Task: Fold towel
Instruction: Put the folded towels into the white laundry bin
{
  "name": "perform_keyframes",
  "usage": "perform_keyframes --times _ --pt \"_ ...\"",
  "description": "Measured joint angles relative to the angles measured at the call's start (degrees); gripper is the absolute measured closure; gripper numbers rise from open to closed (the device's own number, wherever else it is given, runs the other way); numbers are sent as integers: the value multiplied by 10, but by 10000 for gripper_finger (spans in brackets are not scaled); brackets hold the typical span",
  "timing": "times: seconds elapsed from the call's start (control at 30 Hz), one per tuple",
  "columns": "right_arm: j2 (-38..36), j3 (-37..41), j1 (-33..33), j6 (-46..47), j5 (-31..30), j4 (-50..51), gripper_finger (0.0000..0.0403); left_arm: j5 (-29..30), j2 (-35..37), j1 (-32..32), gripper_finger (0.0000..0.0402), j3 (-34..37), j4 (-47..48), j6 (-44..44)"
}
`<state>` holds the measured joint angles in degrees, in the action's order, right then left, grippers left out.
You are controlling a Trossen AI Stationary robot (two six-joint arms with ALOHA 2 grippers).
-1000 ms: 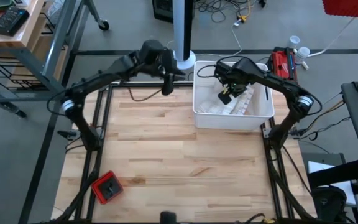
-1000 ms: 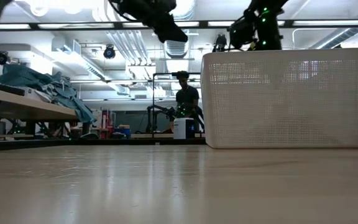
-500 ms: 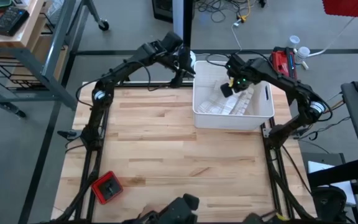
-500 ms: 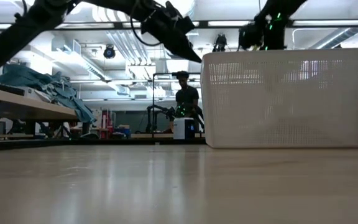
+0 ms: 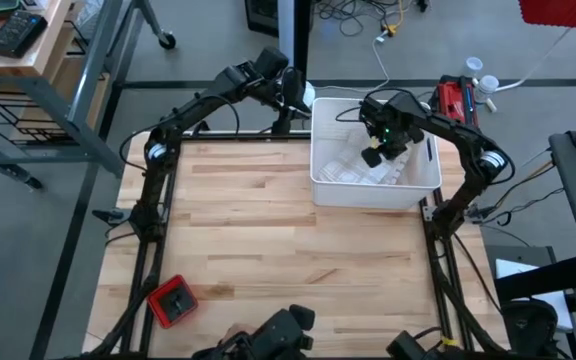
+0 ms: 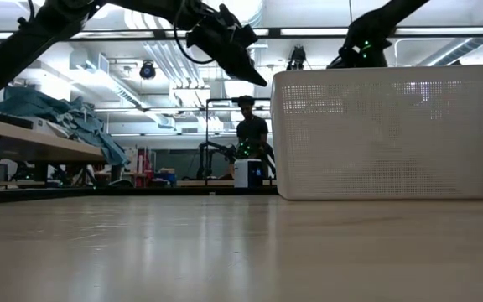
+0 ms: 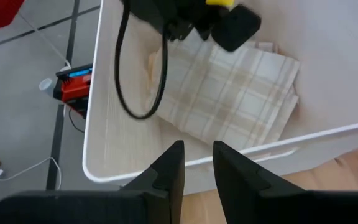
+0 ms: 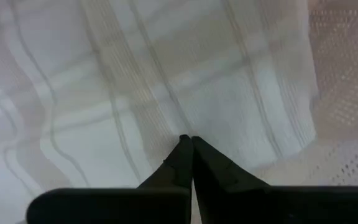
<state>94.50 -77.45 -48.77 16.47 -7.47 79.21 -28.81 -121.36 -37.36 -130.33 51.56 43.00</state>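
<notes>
Here, right gripper (image 8: 186, 142) clenched over towel (image 7: 229, 93); left gripper (image 7: 197, 155) released, labels unreadable

Two dark jointed arms, black cables, green indicator lights.

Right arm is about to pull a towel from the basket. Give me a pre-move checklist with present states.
1. Towel lies folded in the white basket: ok.
2. Right gripper down inside the basket, over the towel: ok.
3. Right gripper pinching towel cloth: cannot tell; its fingers are shut together.
4. Left gripper outside the basket, near its rim, slightly open, holding nothing: ok.
5. Bare wood on the table in front of the basket for spreading: ok.
6. Red object sits at the table's near-left corner, away from the basket: ok.
</notes>
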Motion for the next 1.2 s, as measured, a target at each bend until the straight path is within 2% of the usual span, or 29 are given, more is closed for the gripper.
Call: perform_keyframes --times 0.17,0.37,0.67,0.77,0.9,1.03,1.2 --pt "4 6 -13 -11 5 2 403 0 0 -1 326 6 -1 0" --pt "42 33 -33 -44 17 0 403 2 0 -4 326 6 -1 -2" --pt "76 32 -43 -101 44 -53 403 3 0 -5 326 7 2 -2" --pt "58 17 -42 -92 24 -46 403 20 0 -9 326 7 6 1" --pt "14 -19 -45 -64 -22 -22 403 100 3 -23 326 7 16 17" --pt "-7 -47 -63 -51 -42 -26 403 104 7 -48 326 7 15 26" --pt "2 -49 -93 -50 -108 -54 403 103 6 -67 326 7 15 24"
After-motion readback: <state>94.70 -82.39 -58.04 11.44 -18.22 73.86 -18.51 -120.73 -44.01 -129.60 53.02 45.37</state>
